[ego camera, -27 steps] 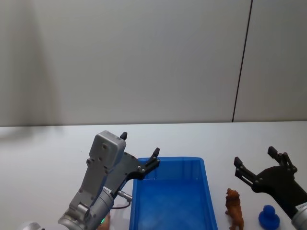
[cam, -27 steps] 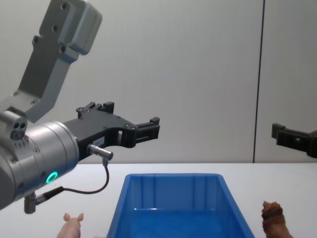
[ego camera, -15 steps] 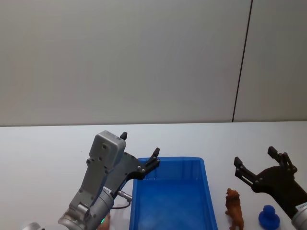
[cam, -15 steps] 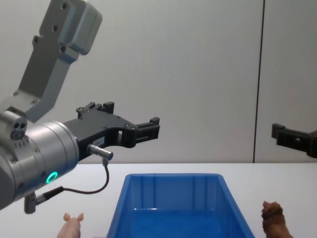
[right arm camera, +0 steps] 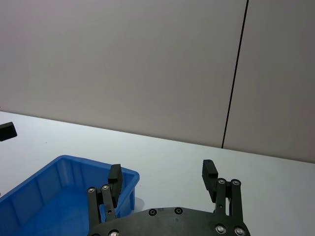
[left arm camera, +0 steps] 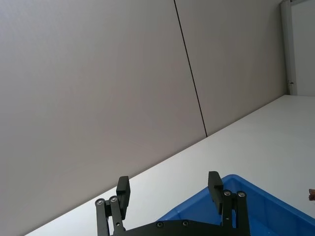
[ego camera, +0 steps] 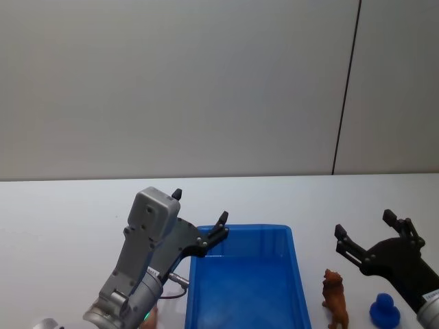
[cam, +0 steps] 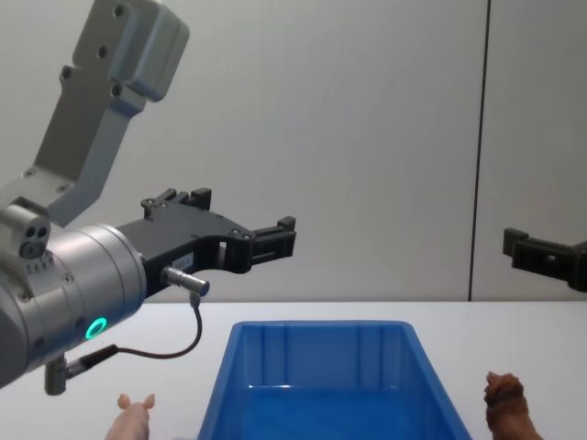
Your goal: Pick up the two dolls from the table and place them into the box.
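Looking at a plain white desk (ego camera: 62, 205). Holds a bright blue box (ego camera: 260, 227) around the middle near the front edge, open top up. Got a shaggy reddish-brown doll (ego camera: 335, 299) standing upright just right of the box, close but not touching. Then a small dark-blue round thing (ego camera: 385, 310) right of that doll, near it. Over on the box's left, a pale pink doll (cam: 131, 422), mostly cut off at the chest view's bottom edge.

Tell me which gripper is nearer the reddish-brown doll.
Right. The right gripper hangs open above the reddish-brown doll; the left gripper hangs by the box's far left corner, with the box between it and the doll.
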